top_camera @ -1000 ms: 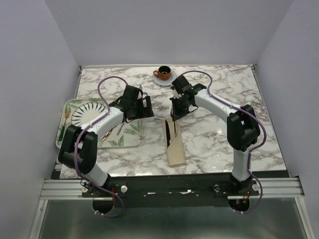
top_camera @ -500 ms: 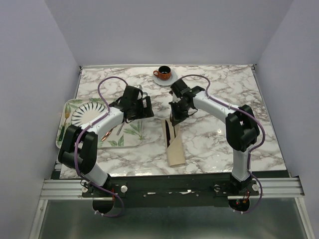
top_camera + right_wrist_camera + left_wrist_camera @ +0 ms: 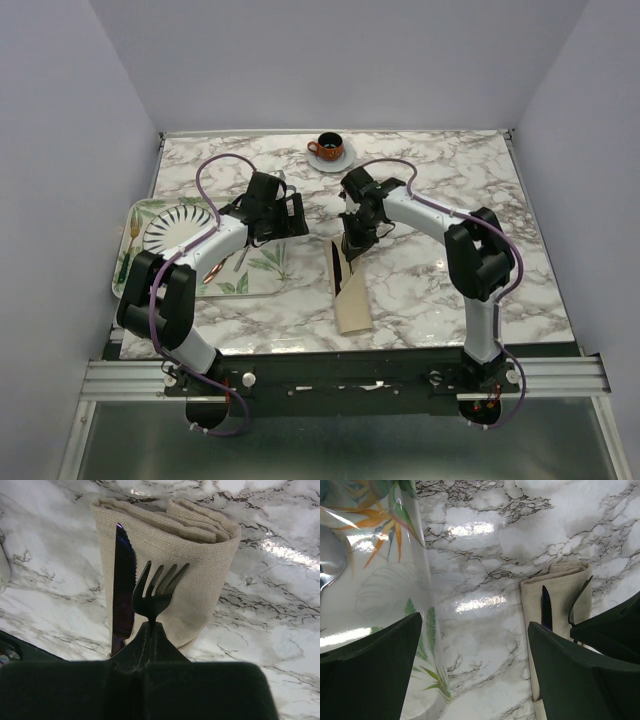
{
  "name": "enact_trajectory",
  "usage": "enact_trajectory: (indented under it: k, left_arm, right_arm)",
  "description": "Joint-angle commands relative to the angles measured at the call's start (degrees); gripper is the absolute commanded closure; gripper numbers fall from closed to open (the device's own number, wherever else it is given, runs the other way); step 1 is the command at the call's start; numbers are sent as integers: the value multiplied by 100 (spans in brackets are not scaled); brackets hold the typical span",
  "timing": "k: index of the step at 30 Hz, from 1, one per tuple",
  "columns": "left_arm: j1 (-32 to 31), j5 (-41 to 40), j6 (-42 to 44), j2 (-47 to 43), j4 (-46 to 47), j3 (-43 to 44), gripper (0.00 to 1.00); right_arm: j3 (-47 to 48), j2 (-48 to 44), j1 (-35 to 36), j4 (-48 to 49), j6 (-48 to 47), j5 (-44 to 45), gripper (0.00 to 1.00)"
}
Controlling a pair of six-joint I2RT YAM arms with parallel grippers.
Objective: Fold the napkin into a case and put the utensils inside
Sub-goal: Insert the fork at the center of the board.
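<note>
The beige napkin is folded into a narrow case (image 3: 350,290) lying lengthwise at the table's front middle; it also shows in the right wrist view (image 3: 200,560) and the left wrist view (image 3: 565,585). The dark purple knife (image 3: 123,580) lies on the case with its blade toward the far end. My right gripper (image 3: 152,627) is shut on the neck of the fork (image 3: 157,592), holding its tines over the case beside the knife. My left gripper (image 3: 475,670) is open and empty, hovering over the tray's right edge, left of the case.
A leaf-printed tray (image 3: 175,275) at the left holds a white plate (image 3: 178,228), a spoon (image 3: 327,560) and a copper-coloured knife (image 3: 213,268). A cup on a saucer (image 3: 329,148) stands at the back middle.
My right gripper with the fork has shifted slightly down and toward the front over the case's far end. The left arm has not moved.
</note>
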Motion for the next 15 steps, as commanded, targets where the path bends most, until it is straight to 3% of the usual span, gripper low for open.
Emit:
enact_trajectory:
  k: [1,15]
  left_arm:
    - [33,19,-35,-41,75,-5,1]
    - [33,46,88,-50,22,-14,1]
  right_arm:
    - [-58,310,64,-186,21,-116,99]
    - [39,478,72,-283,38,-231,94]
